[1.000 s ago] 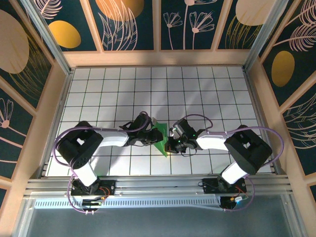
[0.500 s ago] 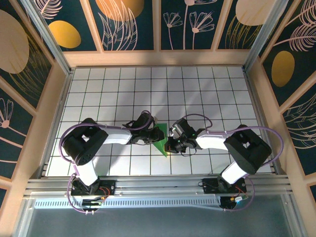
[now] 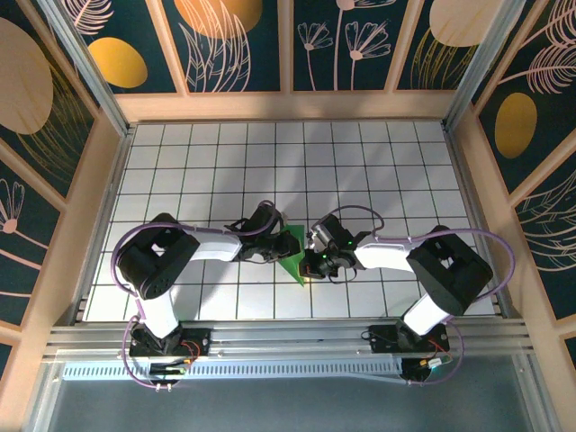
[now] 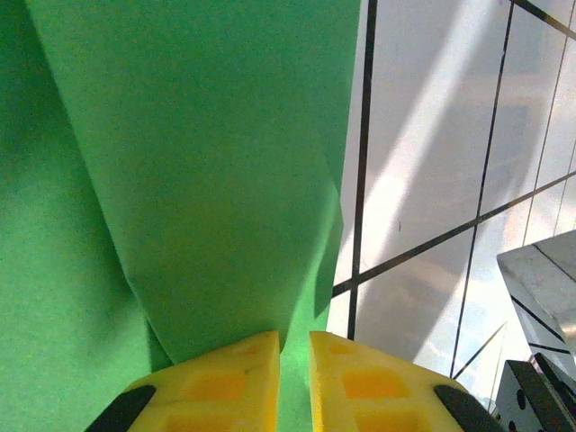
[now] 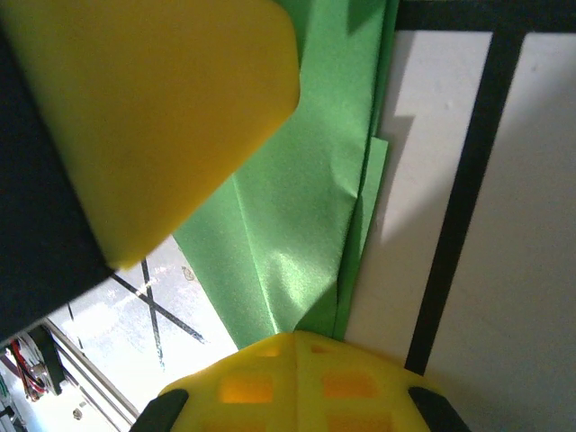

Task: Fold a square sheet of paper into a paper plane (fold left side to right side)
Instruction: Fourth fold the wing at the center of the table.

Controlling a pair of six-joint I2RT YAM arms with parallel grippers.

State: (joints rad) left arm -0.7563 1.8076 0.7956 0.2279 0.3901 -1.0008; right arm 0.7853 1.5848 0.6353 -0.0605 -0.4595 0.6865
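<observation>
Left gripper point(image 4: 294, 353): jaws partly open, at a raised flap of the green paper point(image 4: 198, 144). Right gripper point(image 5: 290, 360): jaws fully together, apparently pinching the paper's folded edge.

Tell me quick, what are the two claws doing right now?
Left gripper: partly open, at a fold of the green paper.
Right gripper: closed, tips over the paper's edge, apparently gripping it.

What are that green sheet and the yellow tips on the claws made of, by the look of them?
The green sheet looks like thin matte paper: it holds sharp creases and lies in flat layers. The yellow pads look like moulded plastic or firm rubber, smooth and dull, with square recesses; which of the two, the look leaves open.
</observation>
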